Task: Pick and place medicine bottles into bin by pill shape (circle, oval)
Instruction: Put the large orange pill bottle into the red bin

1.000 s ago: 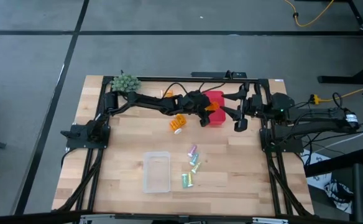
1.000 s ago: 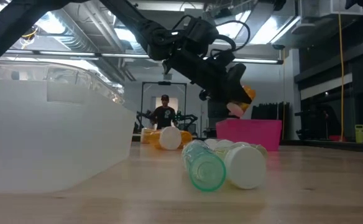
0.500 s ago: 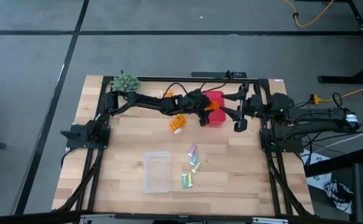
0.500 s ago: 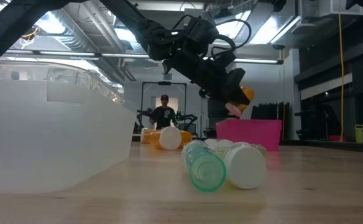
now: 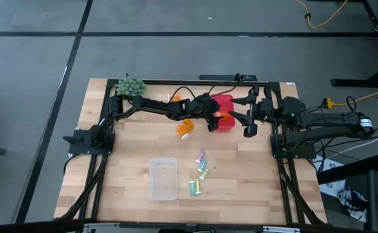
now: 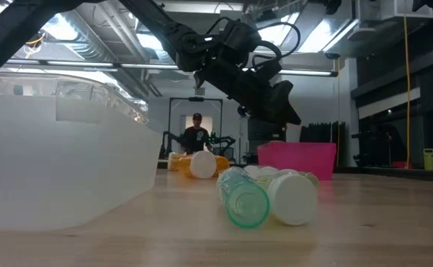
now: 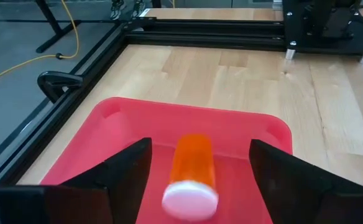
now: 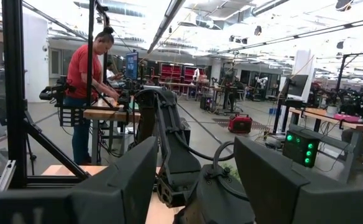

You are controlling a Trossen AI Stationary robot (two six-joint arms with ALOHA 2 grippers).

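**Orange bottle lies in the pink bin beneath the left gripper's spread fingers**

The left arm reaches across the far side of the table (image 5: 111, 194) from its base at the left, its wrist bent downward so that the left gripper (image 5: 213, 121) hangs above the near-left edge of the pink bin (image 5: 226, 102). Its two dark fingers (image 7: 122, 177) stand wide apart and grip nothing. Between them, in the left wrist view, an orange bottle (image 7: 192, 172) lies on its side on the bin's floor, white cap toward the camera and long axis running toward the bin's far wall. The bin is smooth, glossy plastic with rounded corners.

The right arm waits at the table's right side, the right gripper (image 5: 248, 127) just beside the bin, its fingers parted and empty.

Another orange bottle with a white cap (image 5: 184, 128) lies on the pale wood planks left of the bin. A cluster of pastel bottles (image 5: 199, 171) lies beside a clear rectangular container (image 5: 163, 178) nearer the front; in the low view one translucent green bottle (image 6: 244, 196) points its open-looking end at the camera.
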